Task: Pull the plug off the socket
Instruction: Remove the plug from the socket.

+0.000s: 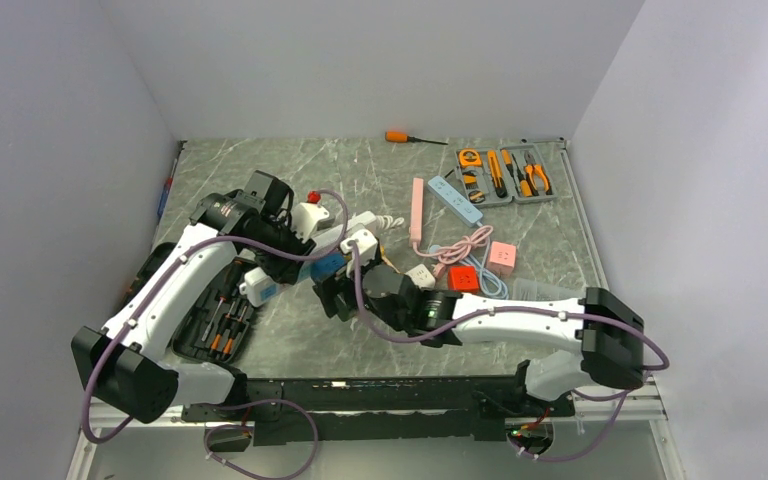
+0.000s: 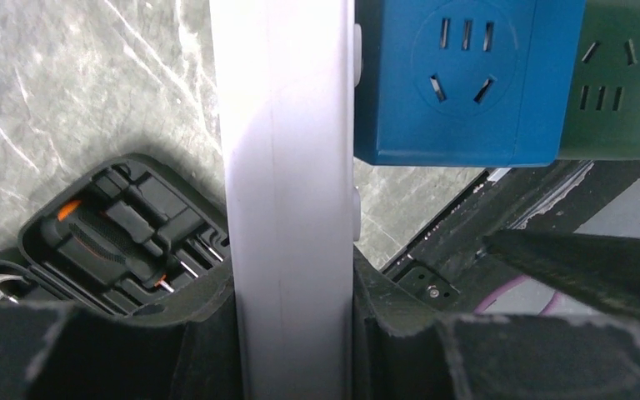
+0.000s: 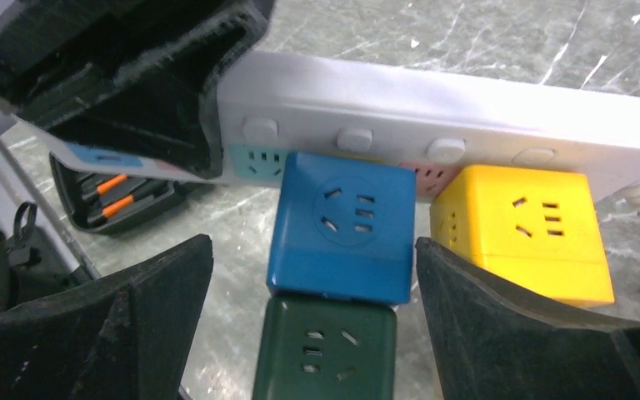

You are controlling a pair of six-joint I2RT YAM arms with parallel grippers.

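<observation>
The socket is a long white power strip [image 2: 287, 167] [image 3: 433, 108] [image 1: 352, 228], lifted off the table with my left gripper [image 2: 292, 333] [image 1: 295, 238] shut on its narrow body. A blue cube plug [image 3: 346, 225] [image 2: 458, 75] sits in the strip's face. A dark green cube [image 3: 325, 350] [image 2: 625, 83] is stuck on the blue one's outer end, and a yellow cube [image 3: 521, 229] sits in the strip beside the blue one. My right gripper [image 3: 312, 250] [image 1: 335, 295] is open, its fingers standing apart on either side of the blue and green cubes without touching them.
An open black tool case [image 1: 218, 320] [image 2: 125, 233] lies under the left arm. A grey tool tray [image 1: 505, 175], an orange screwdriver [image 1: 400, 137], pink [image 1: 417, 210] and light blue strips [image 1: 455, 200], and pink [image 1: 501, 257], red [image 1: 463, 279] and white cubes [image 1: 420, 275] lie behind.
</observation>
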